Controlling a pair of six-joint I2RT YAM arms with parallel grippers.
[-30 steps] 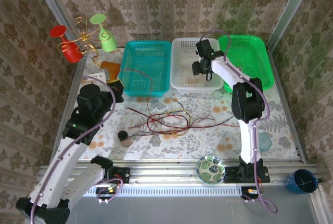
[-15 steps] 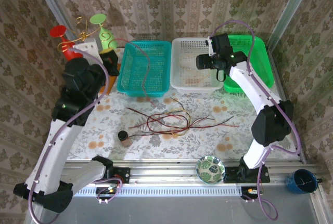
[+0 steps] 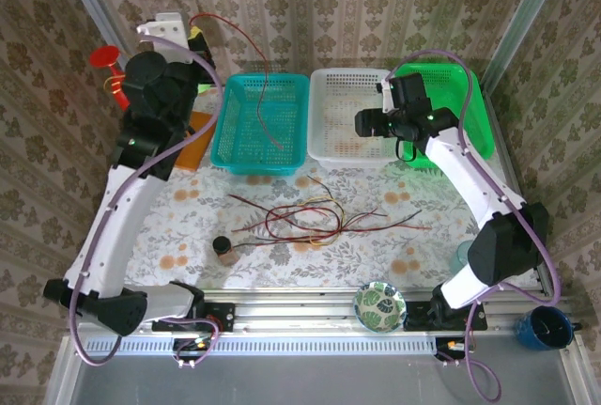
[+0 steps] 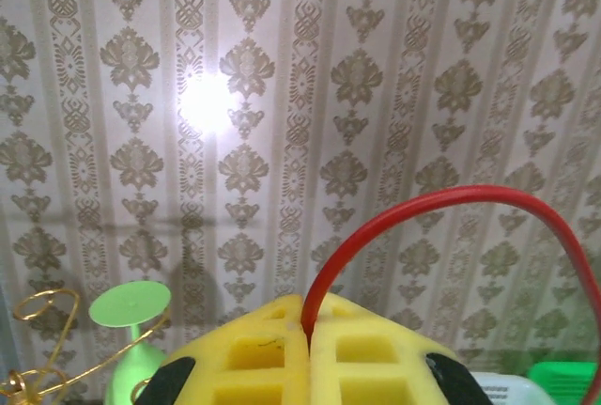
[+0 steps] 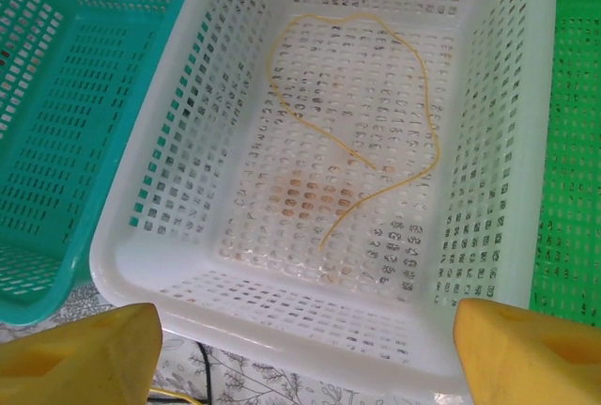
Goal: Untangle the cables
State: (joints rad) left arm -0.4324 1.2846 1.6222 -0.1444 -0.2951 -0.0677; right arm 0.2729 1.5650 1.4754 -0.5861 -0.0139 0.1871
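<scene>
**A:** Entry one, left gripper (image 3: 197, 40)?

**B:** It is raised high by the back wall. Its yellow pads (image 4: 254, 358) are pressed together, pinching a red cable (image 4: 451, 196) in the seam between them. The cable arcs rightward and hangs down into the teal basket (image 3: 222, 128). The wrist view cuts it off at the right edge. Whether its end touches the basket floor cannot be told.

**A:** Entry two, right gripper (image 5: 305, 349)?

**B:** It is over the near edge of the white basket (image 5: 488, 189). The fingers are spread wide with nothing between them, and the frame crops them to their tips.

**A:** Contents of that basket?

**B:** One yellow cable (image 5: 434, 132), lying in a loose loop on the floor.

**A:** Other cables?

**B:** A tangle (image 3: 300, 217) of red, black and yellow strands lies on the table (image 3: 188, 208), in front of the baskets. The strands are too thin and crossed to count.
</scene>
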